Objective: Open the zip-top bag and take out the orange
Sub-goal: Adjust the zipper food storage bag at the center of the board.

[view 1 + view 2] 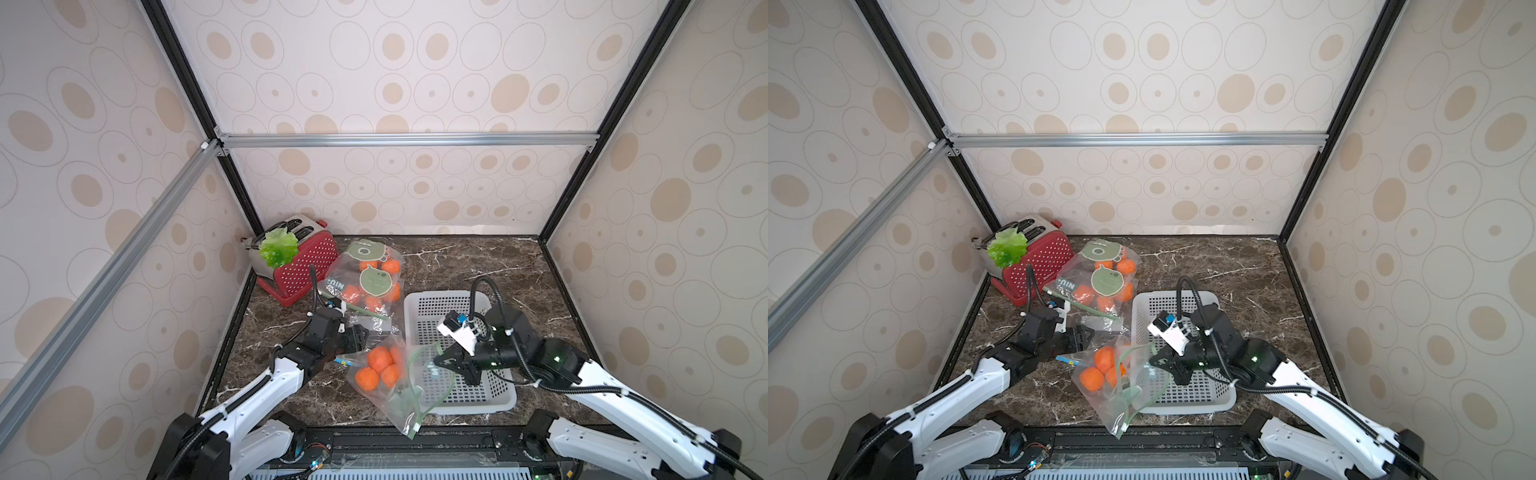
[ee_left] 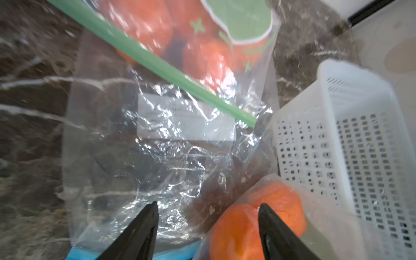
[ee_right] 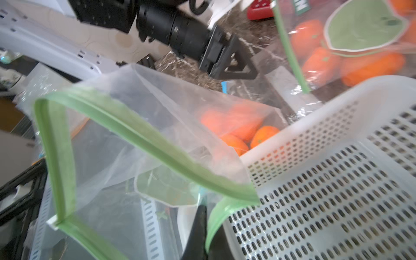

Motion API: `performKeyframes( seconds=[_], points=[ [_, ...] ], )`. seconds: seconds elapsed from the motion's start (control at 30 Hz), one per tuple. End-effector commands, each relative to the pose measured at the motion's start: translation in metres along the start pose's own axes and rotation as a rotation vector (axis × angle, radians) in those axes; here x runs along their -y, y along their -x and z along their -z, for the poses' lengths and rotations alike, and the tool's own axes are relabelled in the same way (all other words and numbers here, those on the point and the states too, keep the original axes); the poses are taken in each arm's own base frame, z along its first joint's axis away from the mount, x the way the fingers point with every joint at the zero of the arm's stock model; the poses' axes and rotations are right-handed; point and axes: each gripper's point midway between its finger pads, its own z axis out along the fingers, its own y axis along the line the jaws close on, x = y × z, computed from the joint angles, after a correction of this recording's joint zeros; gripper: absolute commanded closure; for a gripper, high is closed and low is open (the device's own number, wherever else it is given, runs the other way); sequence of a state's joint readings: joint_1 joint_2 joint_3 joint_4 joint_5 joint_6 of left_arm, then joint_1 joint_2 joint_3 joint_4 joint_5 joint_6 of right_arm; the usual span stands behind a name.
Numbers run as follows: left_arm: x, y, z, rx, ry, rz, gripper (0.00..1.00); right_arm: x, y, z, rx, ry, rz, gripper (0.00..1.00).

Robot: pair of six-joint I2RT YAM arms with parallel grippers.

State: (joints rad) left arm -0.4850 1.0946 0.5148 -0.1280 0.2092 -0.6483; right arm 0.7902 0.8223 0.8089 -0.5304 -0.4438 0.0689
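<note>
A clear zip-top bag (image 1: 405, 388) with a green zip rim lies at the table's front, leaning on the basket, several oranges (image 1: 380, 359) bunched at its closed end. My right gripper (image 1: 440, 359) is shut on the bag's green rim (image 3: 144, 139), which gapes in a wide loop; the oranges (image 3: 234, 126) show deep inside. The right gripper (image 3: 206, 216) pinches the strip between its fingers. My left gripper (image 1: 361, 336) stands open at the bag's closed end. In the left wrist view the left gripper (image 2: 208, 204) has one finger in front of a bagged orange (image 2: 238, 229).
A white perforated basket (image 1: 415, 299) stands right of centre under my right arm. A second bag of oranges (image 1: 370, 274) lies behind, next to a red toaster (image 1: 307, 266) topped with a lettuce leaf (image 1: 278, 247). An empty clear bag (image 2: 146, 146) lies under my left gripper.
</note>
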Motion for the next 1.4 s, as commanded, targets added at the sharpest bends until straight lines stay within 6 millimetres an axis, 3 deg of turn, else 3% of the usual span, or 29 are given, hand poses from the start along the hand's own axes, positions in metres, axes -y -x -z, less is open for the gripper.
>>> performKeyframes(
  seconds=[0.0, 0.13, 0.23, 0.33, 0.43, 0.57, 0.7, 0.87, 1.07, 1.23, 1.37],
  points=[
    [0.039, -0.006, -0.008, -0.043, -0.155, -0.072, 0.27, 0.023, -0.016, 0.007, 0.008, -0.138, -0.062, 1.00],
    [0.048, -0.024, -0.014, -0.097, -0.232, -0.041, 0.28, 0.033, -0.014, 0.006, 0.057, -0.182, -0.091, 1.00],
    [0.059, -0.032, -0.005, -0.119, -0.315, -0.027, 0.28, 0.036, -0.015, -0.004, 0.065, -0.172, -0.119, 1.00],
    [0.057, -0.038, 0.001, -0.103, -0.322, -0.020, 0.25, 0.038, -0.020, -0.013, 0.040, -0.159, -0.135, 1.00],
    [0.049, -0.047, -0.007, -0.129, -0.295, -0.016, 0.24, 0.037, -0.020, -0.017, 0.039, -0.144, -0.135, 1.00],
    [0.053, -0.055, -0.025, -0.192, -0.322, -0.003, 0.29, 0.036, -0.019, -0.018, 0.047, -0.136, -0.135, 1.00],
    [0.052, -0.053, -0.037, -0.198, -0.307, -0.008, 0.42, 0.036, -0.021, -0.019, 0.043, -0.134, -0.141, 1.00],
    [0.064, -0.038, -0.037, -0.157, -0.341, -0.013, 0.56, 0.037, -0.024, -0.020, 0.038, -0.137, -0.140, 1.00],
    [0.072, -0.033, -0.035, -0.164, -0.364, -0.001, 1.00, 0.041, -0.019, -0.019, 0.052, -0.162, -0.137, 1.00],
    [0.077, -0.018, -0.015, -0.141, -0.332, -0.022, 1.00, 0.041, -0.009, -0.018, 0.082, -0.166, -0.125, 1.00],
    [0.065, -0.004, 0.011, -0.065, -0.236, -0.041, 1.00, 0.038, 0.002, -0.023, 0.101, -0.137, -0.129, 1.00]
  ],
)
